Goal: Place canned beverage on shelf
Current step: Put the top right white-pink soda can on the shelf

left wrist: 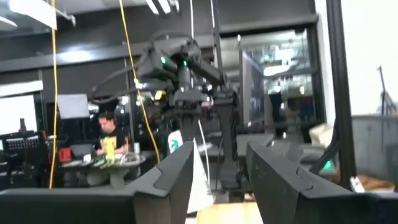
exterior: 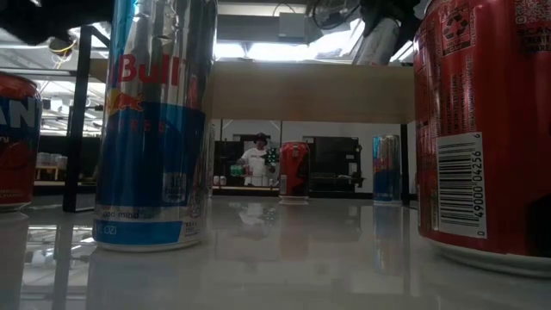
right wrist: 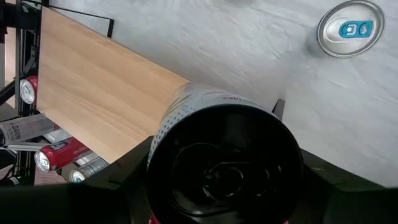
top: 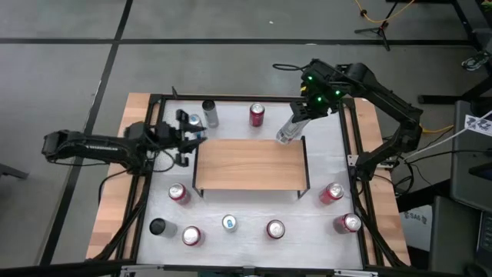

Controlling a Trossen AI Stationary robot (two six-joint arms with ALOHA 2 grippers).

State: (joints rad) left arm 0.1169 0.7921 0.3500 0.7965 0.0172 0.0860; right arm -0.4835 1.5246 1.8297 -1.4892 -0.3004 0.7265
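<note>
The shelf (top: 250, 164), a low stand with a light wooden top (right wrist: 93, 99) and thin black legs, sits mid-table. My right gripper (top: 302, 110) is over its far right corner, shut on a silver canned beverage (top: 287, 132) that slants down toward the board. In the low view the can (exterior: 377, 39) shows above the board's top edge. My left gripper (top: 187, 128) hovers open off the shelf's far left corner, pointing toward it. Its fingers (left wrist: 168, 180) have nothing between them. My right gripper pinches the can's side wall (right wrist: 186, 124) between its two fingers, one on each side, near the end closest to the wrist. The fingers come slanting down from the far right. The can hangs tilted, its lower end (top: 283, 139) at the board's far edge; whether it touches there I cannot tell.
Behind the shelf are a tall silver can (top: 209, 113) and a red can (top: 257, 115). Several more cans are spread along the near side, among them red ones (top: 178, 192) (top: 332, 192) and a blue-topped one (top: 229, 223). A person (exterior: 256, 159) sits in the room beyond.
</note>
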